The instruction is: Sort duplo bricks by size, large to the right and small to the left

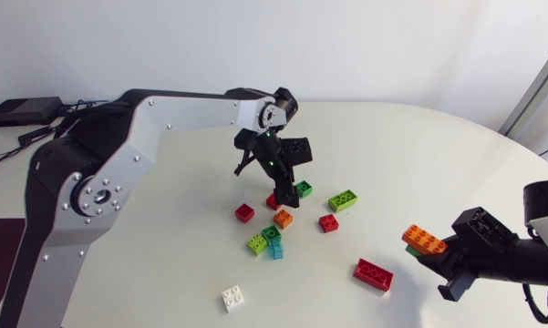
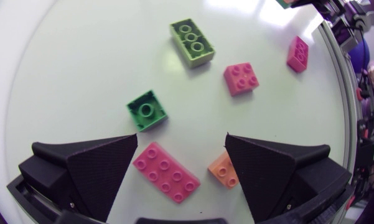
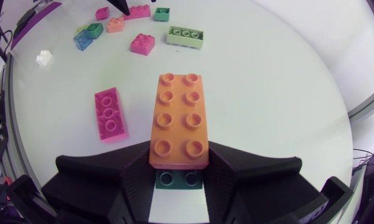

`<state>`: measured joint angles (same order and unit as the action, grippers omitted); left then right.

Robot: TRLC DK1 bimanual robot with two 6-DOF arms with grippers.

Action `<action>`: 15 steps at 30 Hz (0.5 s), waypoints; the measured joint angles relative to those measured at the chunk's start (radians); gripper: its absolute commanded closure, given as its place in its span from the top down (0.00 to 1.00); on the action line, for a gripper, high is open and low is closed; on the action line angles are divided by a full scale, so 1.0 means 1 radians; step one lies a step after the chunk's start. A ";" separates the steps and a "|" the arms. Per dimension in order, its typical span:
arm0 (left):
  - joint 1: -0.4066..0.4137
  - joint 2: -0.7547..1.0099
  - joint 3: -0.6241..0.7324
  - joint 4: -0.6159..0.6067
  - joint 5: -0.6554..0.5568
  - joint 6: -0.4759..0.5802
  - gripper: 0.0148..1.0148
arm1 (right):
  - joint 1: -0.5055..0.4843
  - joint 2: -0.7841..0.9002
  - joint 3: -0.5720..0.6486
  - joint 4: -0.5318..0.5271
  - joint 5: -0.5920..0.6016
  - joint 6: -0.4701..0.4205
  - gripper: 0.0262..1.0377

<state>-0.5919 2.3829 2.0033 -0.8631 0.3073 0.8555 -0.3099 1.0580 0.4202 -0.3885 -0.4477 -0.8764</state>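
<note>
Plastic looked light, stiff, slick; the right gripper (image 3: 177,165) pinched the orange brick (image 1: 424,239) by its long sides, red brick (image 1: 373,273) at its 8 o'clock. Left gripper (image 2: 182,142) gaped wide.

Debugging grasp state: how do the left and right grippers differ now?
Left gripper is open; right gripper is shut on a long orange brick. Left gripper hangs mid-table over a long red brick lying between its fingers; right gripper sits near the table's right side. Both are matte black, wedge-fingered.
</note>
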 measured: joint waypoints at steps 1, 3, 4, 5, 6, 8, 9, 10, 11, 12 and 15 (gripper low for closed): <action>0.003 0.000 0.006 0.007 -0.017 -0.032 0.94 | -0.003 0.006 0.000 0.006 0.005 0.000 0.18; 0.007 -0.004 0.004 0.040 -0.050 -0.100 0.94 | -0.005 0.018 0.000 0.007 0.014 0.000 0.33; 0.006 -0.004 -0.001 0.058 -0.077 -0.138 0.94 | -0.004 0.025 0.000 0.007 0.019 0.000 0.47; 0.006 -0.004 -0.005 0.066 -0.089 -0.167 0.94 | -0.004 0.030 0.000 0.008 0.025 0.000 0.63; 0.006 -0.004 -0.011 0.068 -0.104 -0.198 0.94 | -0.004 0.035 0.000 0.008 0.032 0.000 0.66; 0.006 -0.004 -0.016 0.065 -0.117 -0.260 0.94 | -0.003 0.040 -0.005 0.011 0.037 0.000 0.68; 0.006 -0.004 -0.016 0.062 -0.126 -0.283 0.93 | -0.003 0.041 -0.010 0.011 0.037 -0.002 0.73; 0.006 -0.004 -0.016 0.054 -0.130 -0.306 0.91 | -0.003 0.041 -0.013 0.011 0.037 -0.004 0.81; 0.006 -0.004 -0.016 0.048 -0.136 -0.323 0.91 | -0.003 0.041 -0.016 0.010 0.037 -0.004 0.89; 0.006 -0.004 -0.016 0.044 -0.137 -0.338 0.90 | -0.003 0.040 -0.018 0.006 0.037 -0.005 0.93; 0.002 -0.002 -0.016 0.018 -0.159 -0.380 0.85 | -0.003 0.018 -0.019 -0.016 0.037 -0.007 0.96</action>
<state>-0.5896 2.3814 1.9877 -0.8455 0.1478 0.4755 -0.3134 1.0756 0.4015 -0.4046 -0.4110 -0.8837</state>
